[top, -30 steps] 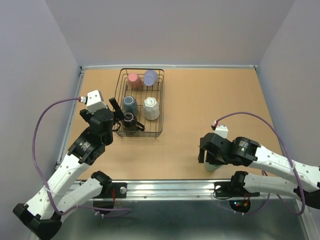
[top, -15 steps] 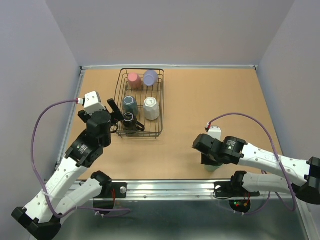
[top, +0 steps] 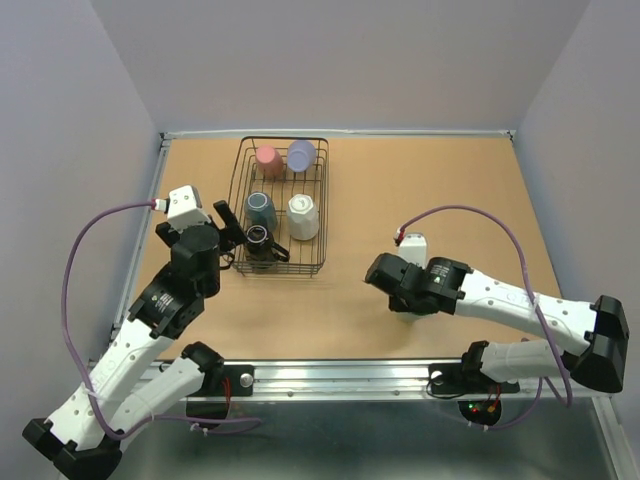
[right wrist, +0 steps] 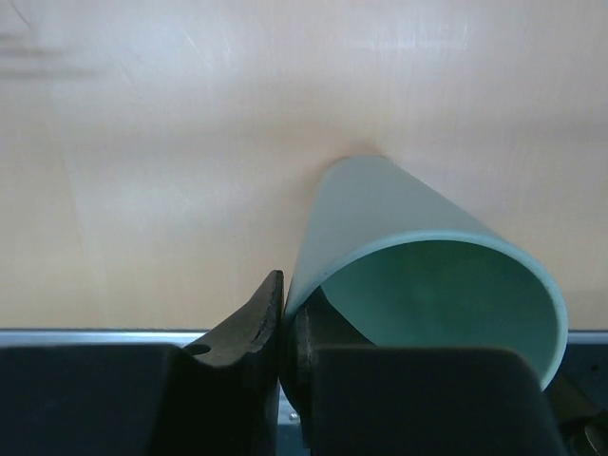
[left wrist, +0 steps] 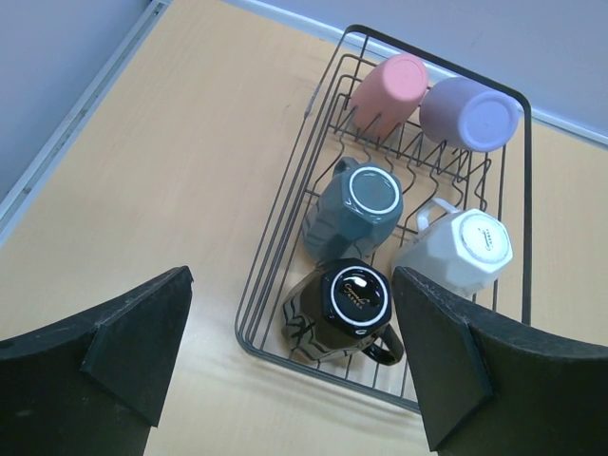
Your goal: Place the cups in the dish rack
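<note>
Surveying the tabletop (top: 420,190), we find the rack (top: 325,215) standing at its far left. We record the left hand (left wrist: 291,285) spread wide and empty by the rack's near left corner. The right hand (right wrist: 285,328) sits near the front edge, well apart from the rack. It is pinched on the wall of the green cup (right wrist: 418,256), one finger inside the mouth. Five cups sit base up in the rack: pink cup (top: 267,160), purple cup (top: 301,155), grey cup (top: 262,210), white cup (top: 303,216) and black cup (top: 259,243).
</note>
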Available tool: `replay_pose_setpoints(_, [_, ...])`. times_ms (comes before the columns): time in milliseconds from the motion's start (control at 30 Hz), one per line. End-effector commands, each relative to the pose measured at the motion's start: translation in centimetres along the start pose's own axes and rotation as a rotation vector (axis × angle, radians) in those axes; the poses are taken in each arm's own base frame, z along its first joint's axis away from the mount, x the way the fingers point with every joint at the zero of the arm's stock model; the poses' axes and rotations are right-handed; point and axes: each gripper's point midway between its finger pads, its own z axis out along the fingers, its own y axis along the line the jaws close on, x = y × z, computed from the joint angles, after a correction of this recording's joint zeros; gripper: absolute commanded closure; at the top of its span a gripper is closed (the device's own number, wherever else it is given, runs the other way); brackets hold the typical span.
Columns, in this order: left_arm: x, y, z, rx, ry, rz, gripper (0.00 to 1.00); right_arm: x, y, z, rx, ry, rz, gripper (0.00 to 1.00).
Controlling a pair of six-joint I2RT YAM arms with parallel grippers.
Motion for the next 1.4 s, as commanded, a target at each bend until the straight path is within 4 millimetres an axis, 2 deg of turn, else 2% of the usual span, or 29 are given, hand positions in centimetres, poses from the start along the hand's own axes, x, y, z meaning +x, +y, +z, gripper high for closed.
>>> replay_pose_setpoints(0, [-0.5, -1.2, -0.3, 0.092, -0.025, 0.003, 0.05, -7.6, 1.4, -3.1, -0.031, -0.274, 0.09, 1.0])
replay_pose_setpoints(67, [-1.5, -1.9, -0.9, 0.153, -0.063, -0.025, 0.08, -9.8, 1.3, -4.0, -0.011, -0.359, 0.123, 1.0])
replay_pose_setpoints(233, [-2.2, -1.6, -1.9, 0.202, -0.133, -0.057, 0.08, -14.1, 4.1, -6.2, -0.124, -0.508, 0.146, 1.0])
replay_pose_setpoints(267, [-3.0, -1.7, -2.3, 0.225, -0.165, -0.082, 0.08, -15.0, 4.3, -6.6, -0.146, -0.537, 0.149, 1.0])
replay_pose_setpoints(333, [-2.9, -2.6, -2.5, 0.284, -0.184, -0.099, 0.09, -17.4, 5.5, -8.2, -0.238, -0.598, 0.145, 1.0])
replay_pose_setpoints(367, [-3.0, -2.8, -2.8, 0.307, -0.192, -0.106, 0.1, -19.0, 5.0, -8.5, -0.251, -0.619, 0.167, 1.0])
replay_pose_setpoints(400, [-2.9, -3.0, -2.8, 0.316, -0.191, -0.108, 0.1, -20.8, 5.3, -9.7, -0.293, -0.665, 0.175, 1.0])
replay_pose_setpoints(433, [-2.9, -3.0, -2.7, 0.313, -0.188, -0.115, 0.1, -21.7, 5.8, -10.7, -0.367, -0.674, 0.175, 1.0])
replay_pose_setpoints(467, [-2.9, -3.0, -2.7, 0.31, -0.188, -0.116, 0.1, -23.1, 5.2, -11.2, -0.388, -0.705, 0.192, 1.0])
replay_pose_setpoints(500, [-3.2, -3.1, -2.8, 0.314, -0.191, -0.124, 0.09, -24.7, 5.5, -12.8, -0.448, -0.769, 0.197, 1.0])
replay_pose_setpoints(533, [-3.1, -3.0, -2.8, 0.309, -0.176, -0.112, 0.06, -25.1, 6.2, -13.9, -0.521, -0.79, 0.182, 0.99])
replay_pose_setpoints(600, [-2.9, -3.3, -2.7, 0.313, -0.155, -0.08, 0.04, -26.9, 6.0, -16.5, -0.605, -0.882, 0.211, 1.0])
replay_pose_setpoints(700, [-3.6, -4.1, -3.3, 0.358, -0.163, -0.104, 0.03, -28.0, 6.9, -17.8, -0.711, -0.902, 0.244, 1.0])
replay_pose_setpoints(733, [-4.2, -5.2, -4.0, 0.433, -0.178, -0.123, 0.02, -27.4, 8.2, -17.9, -0.793, -0.874, 0.216, 0.99])
replay_pose_setpoints(800, [-4.4, -6.7, -4.9, 0.534, -0.187, -0.138, 0.02, -27.7, 8.8, -18.2, -0.899, -0.879, 0.221, 1.0])
replay_pose_setpoints(867, [-4.5, -9.0, -5.5, 0.637, -0.169, -0.179, 0.01, -27.4, 9.4, -18.4, -1.097, -0.842, 0.253, 1.0])
replay_pose_setpoints(900, [-4.8, -9.8, -5.6, 0.663, -0.157, -0.19, 0.01, -27.9, 9.6, -19.8, -1.239, -0.844, 0.328, 1.0])
replay_pose_setpoints(933, [-4.0, -11.3, -5.4, 0.713, -0.106, -0.181, 0.01, -26.8, 10.0, -20.2, -1.356, -0.796, 0.305, 1.0])
replay_pose_setpoints(967, [-4.1, -12.2, -5.6, 0.748, -0.09, -0.196, 0.01, -26.4, 8.9, -17.1, -1.369, -0.753, 0.363, 1.0])
replay_pose_setpoints(1000, [-4.2, -13.0, -5.8, 0.782, -0.083, -0.204, 0.01, -26.7, 7.9, -19.9, -1.539, -0.783, 0.432, 1.0])
replay_pose_setpoints(1033, [-4.6, -14.2, -6.6, 0.855, -0.089, -0.213, 0.01, -26.4, 7.8, -18.7, -1.591, -0.733, 0.452, 1.0])
replay_pose_setpoints(1067, [-4.9, -14.7, -6.9, 0.891, -0.097, -0.225, 0.01, -26.4, 6.6, -18.1, -1.627, -0.739, 0.491, 1.0])
replay_pose_setpoints(1100, [-5.1, -15.2, -7.3, 0.928, -0.106, -0.247, 0.01, -25.6, 6.2, -17.3, -1.669, -0.715, 0.528, 1.0])
replay_pose_setpoints(1167, [-5.8, -16.4, -9.1, 1.082, -0.161, -0.284, 0.01, -24.8, 5.1, -18.3, -1.824, -0.714, 0.57, 1.0])
replay_pose_setpoints(1200, [-5.7, -16.8, -9.6, 1.129, -0.166, -0.302, 0.01, -23.9, 4.4, -19.9, -1.923, -0.778, 0.526, 1.0])
replay_pose_setpoints(1233, [-5.8, -17.3, -10.7, 1.215, -0.178, -0.344, 0.01, -23.5, 4.1, -19.9, -1.987, -0.711, 0.574, 1.0])
replay_pose_setpoints(1267, [-5.2, -17.7, -10.4, 1.239, -0.162, -0.355, 0.01, -23.8, 4.6, -18.5, -1.981, -0.644, 0.619, 1.0])
replay_pose_setpoints(1300, [-4.1, -17.9, -10.2, 1.26, -0.139, -0.37, 0.02, -23.8, 4.6, -18.4, -1.979, -0.642, 0.623, 1.0])
replay_pose_setpoints(1367, [-4.0, -18.3, -10.5, 1.307, -0.143, -0.412, 0.02, -23.3, 4.4, -19.0, -1.975, -0.678, 0.592, 1.0])
